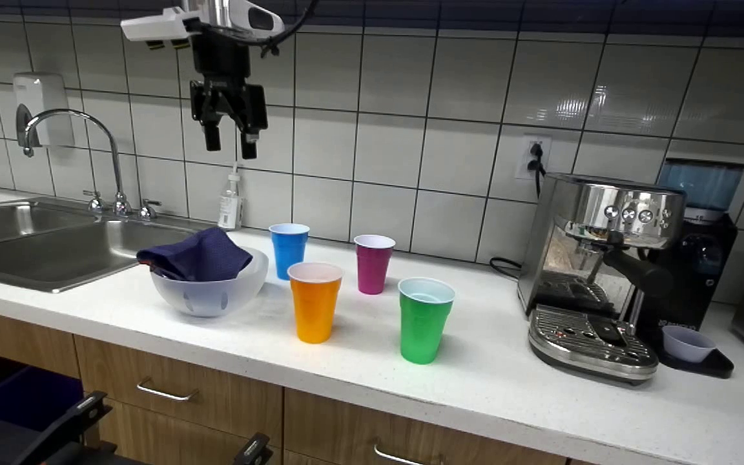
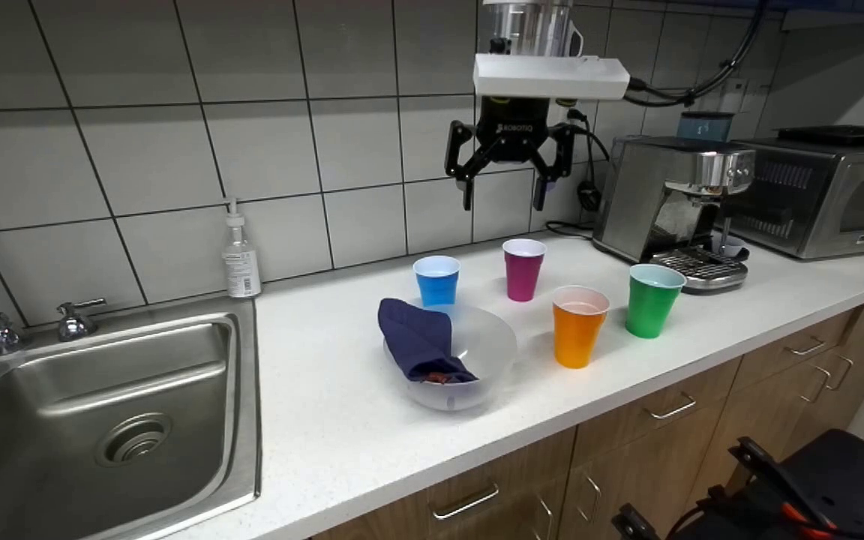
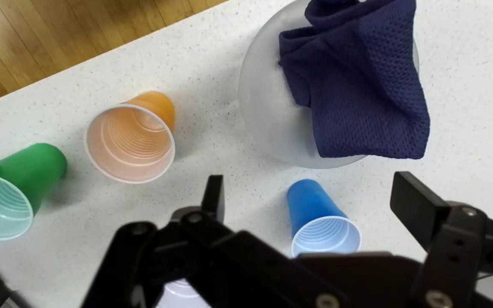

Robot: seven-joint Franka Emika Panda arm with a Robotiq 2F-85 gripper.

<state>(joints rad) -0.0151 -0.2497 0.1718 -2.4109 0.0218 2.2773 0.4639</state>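
Fingers (image 2: 468, 196) stand wide apart, high over the surface (image 2: 319, 375); in the wrist view, the blue cup (image 3: 310, 201) shows between them; it stands upright on the far side, just beyond the bowl (image 2: 496, 345), whose left rim carries a dark cloth (image 2: 418, 337); the purple cup (image 2: 523, 274) stands right of the blue one; the orange cup (image 1: 316, 307) and green cup (image 1: 422, 326) stand closer to the near edge (image 1: 346, 391); gaps separate all four cups; broad strips of surface lie left, between bowl and sink (image 2: 247, 405), and right, between green cup and coffee machine (image 1: 627, 213).

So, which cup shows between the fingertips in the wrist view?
The blue cup; the orange cup, green cup and purple cup show outside that gap.
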